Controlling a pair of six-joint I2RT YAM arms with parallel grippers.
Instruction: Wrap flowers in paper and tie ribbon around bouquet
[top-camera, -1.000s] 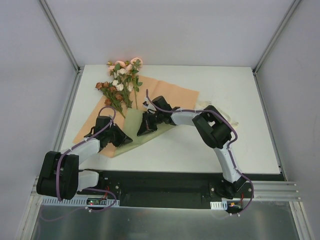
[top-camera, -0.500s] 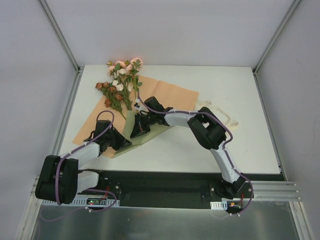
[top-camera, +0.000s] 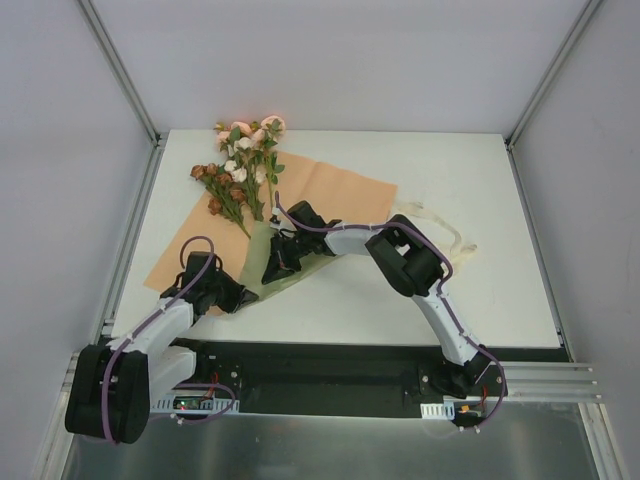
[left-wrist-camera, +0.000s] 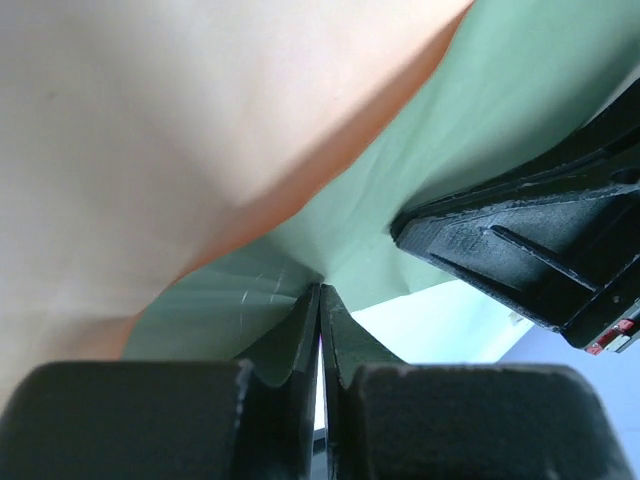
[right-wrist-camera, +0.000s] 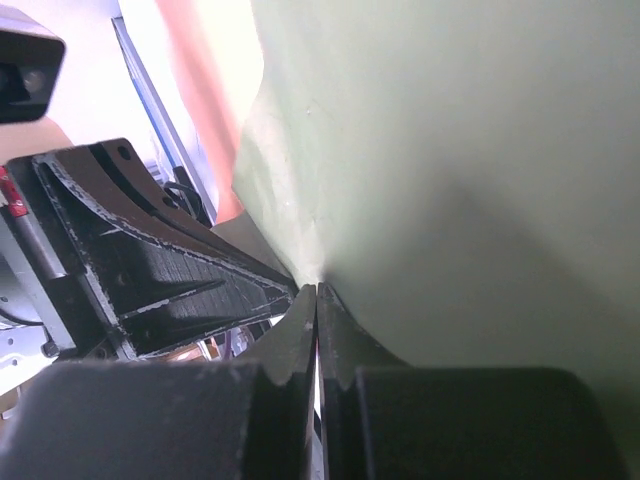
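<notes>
The left hand (left-wrist-camera: 320, 300) has its two black fingers pressed together, clamped on an edge of the large rectangular paper (top-camera: 340, 190), olive green on one face and orange-tan on the other. In its wrist view the green face runs right down to the fingertips, and the orange-tan face fills the upper left. The right hand (right-wrist-camera: 316, 300) is closed the same way, its tips nipping the green face. Each wrist camera shows the other hand's black finger close by.

From above, both hands sit low over the paper's near end, in the near-left part of the white bench (top-camera: 450, 170). The left hand is nearer the bench's near edge, and the right hand is a little farther in, on a green flap folded over the sheet.

The paper lies diagonally across the left half of the bench, orange-tan face up apart from that flap. The small artificial flowers (top-camera: 243, 165), pink, peach, white and rust-brown on thin green stems, lie with their heads toward the far-left corner. Their stems reach the far end of the green flap, and whether they pass under it cannot be told.

The limp cream-beige fabric ribbon (top-camera: 460, 238) lies in loose loops on the bench to the right of the paper, well apart from both hands.
</notes>
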